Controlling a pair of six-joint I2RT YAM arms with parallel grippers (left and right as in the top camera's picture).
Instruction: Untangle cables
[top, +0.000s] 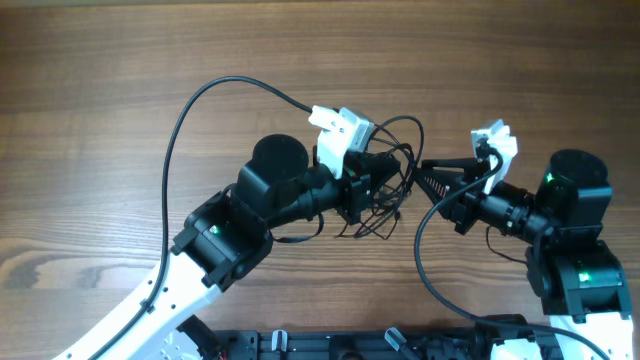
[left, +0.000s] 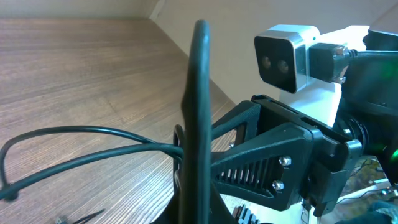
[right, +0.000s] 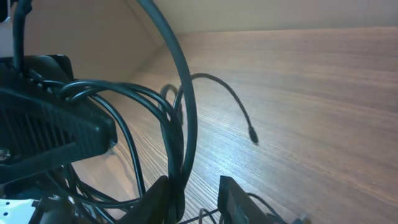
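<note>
overhead: left gripper clamped on cables; right gripper agape astride a strand. risk: pulling may tighten the knot.

The table is smooth brown wood with wavy lines. The cables are smooth black rubber, a little bit shiny.

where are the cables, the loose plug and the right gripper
cables (right: 190, 124): right wrist view, on the nearest strand
plug (right: 254, 135): right wrist view, on the cord's free tip
right gripper (top: 420, 173): overhead view, between its fingertips
</note>
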